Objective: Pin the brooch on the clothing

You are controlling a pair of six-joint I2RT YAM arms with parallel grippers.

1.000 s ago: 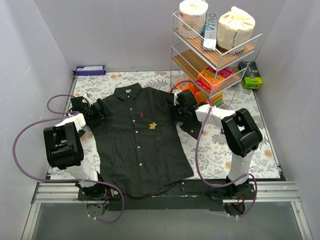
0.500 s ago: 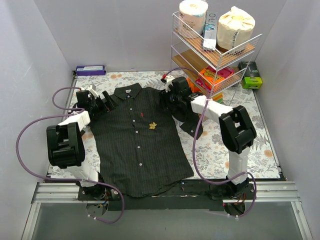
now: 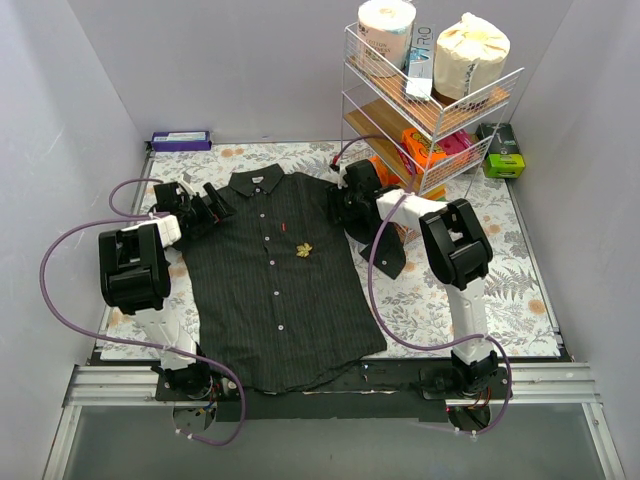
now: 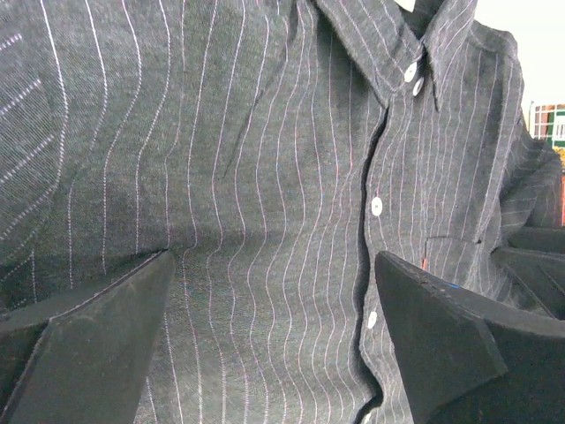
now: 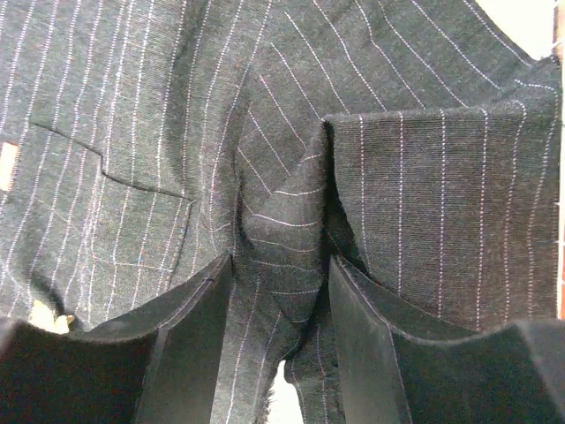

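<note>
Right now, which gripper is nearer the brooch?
Right. The right gripper is at the shirt's shoulder, just above-right of the brooch in the top view; the left gripper is at the opposite shoulder, farther off.

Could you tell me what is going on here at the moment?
Two robot arms are working on a black pinstriped shirt spread flat on the table. The gold brooch sits on its chest, with neither gripper on it. The left gripper is open at one shoulder; the right gripper pinches a fold of cloth at the other. Whether the brooch is fastened cannot be seen.
</note>
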